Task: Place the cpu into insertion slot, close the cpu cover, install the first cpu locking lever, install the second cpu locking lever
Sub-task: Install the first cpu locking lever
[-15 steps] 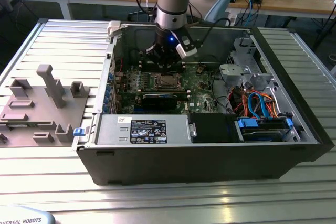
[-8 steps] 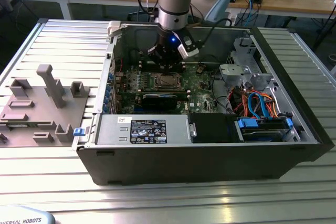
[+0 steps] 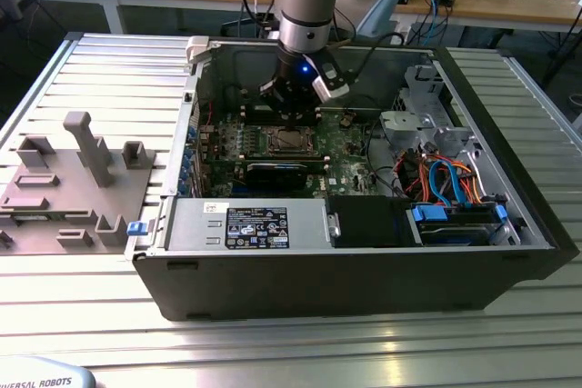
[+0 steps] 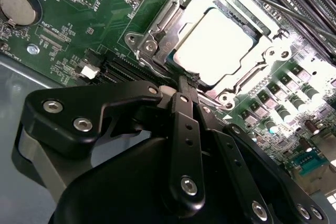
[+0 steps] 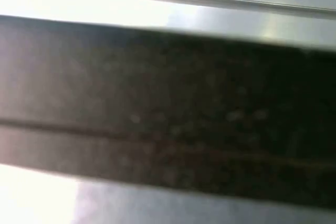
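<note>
Inside the open computer case, my gripper hangs right over the insertion slot on the green motherboard. In the second wrist view the cpu lies in the slot, its silver top glaring in the light. The cpu cover lies flat around it as a silvery frame. My gripper is shut, its black fingertips pressed together at the cover's edge with nothing visibly between them. A thin metal locking lever runs along the far side of the socket.
The case wall rings the board. A labelled power supply sits at the front, blue and orange cables at the exterior view's right, a black card just before the socket. A grey fixture stands outside on the left. A coin battery is on the board.
</note>
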Robot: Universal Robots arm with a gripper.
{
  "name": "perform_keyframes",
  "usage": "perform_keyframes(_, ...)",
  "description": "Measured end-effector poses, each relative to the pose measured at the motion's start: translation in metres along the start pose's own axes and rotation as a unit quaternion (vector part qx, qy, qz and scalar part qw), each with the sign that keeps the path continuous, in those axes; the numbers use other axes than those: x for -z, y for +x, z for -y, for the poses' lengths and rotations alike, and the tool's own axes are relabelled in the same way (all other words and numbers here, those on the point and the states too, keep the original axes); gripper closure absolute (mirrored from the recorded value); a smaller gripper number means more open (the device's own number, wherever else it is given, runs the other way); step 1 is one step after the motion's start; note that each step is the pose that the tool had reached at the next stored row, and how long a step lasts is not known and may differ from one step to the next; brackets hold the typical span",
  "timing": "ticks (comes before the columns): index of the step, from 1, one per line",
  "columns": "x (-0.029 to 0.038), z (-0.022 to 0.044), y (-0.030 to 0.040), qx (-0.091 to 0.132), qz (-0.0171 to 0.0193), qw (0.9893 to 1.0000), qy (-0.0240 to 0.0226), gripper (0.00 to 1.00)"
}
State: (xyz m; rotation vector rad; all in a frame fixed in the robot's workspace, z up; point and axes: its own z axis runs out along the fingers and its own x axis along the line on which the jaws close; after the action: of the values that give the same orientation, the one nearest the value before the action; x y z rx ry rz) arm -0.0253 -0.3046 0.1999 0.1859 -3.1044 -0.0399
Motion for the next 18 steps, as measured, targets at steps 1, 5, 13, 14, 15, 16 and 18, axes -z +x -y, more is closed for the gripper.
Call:
perform_keyframes(1, -0.0001, 0.0002, -0.0010, 0.000, -0.0001, 1.0000, 0.0002, 0.89)
perform_keyframes(5, 0.0000, 0.0006, -0.0049, 0.001, -0.0001, 1.0000, 0.0001, 0.89)
perform_keyframes(13, 0.0004, 0.0017, -0.0140, 0.001, -0.0019, 1.0000, -0.0007, 0.89)
perform_keyframes(14, 0.0005, 0.0018, -0.0153, 0.001, -0.0021, 1.0000, -0.0008, 0.89)
perform_keyframes(15, 0.0008, 0.0020, -0.0158, 0.001, -0.0023, 1.0000, -0.0008, 0.89)
perform_keyframes(16, 0.0013, 0.0020, -0.0159, 0.001, -0.0023, 1.0000, -0.0008, 0.89)
perform_keyframes(18, 0.0038, 0.0015, -0.0163, 0.001, -0.0008, 1.0000, -0.0014, 0.89)
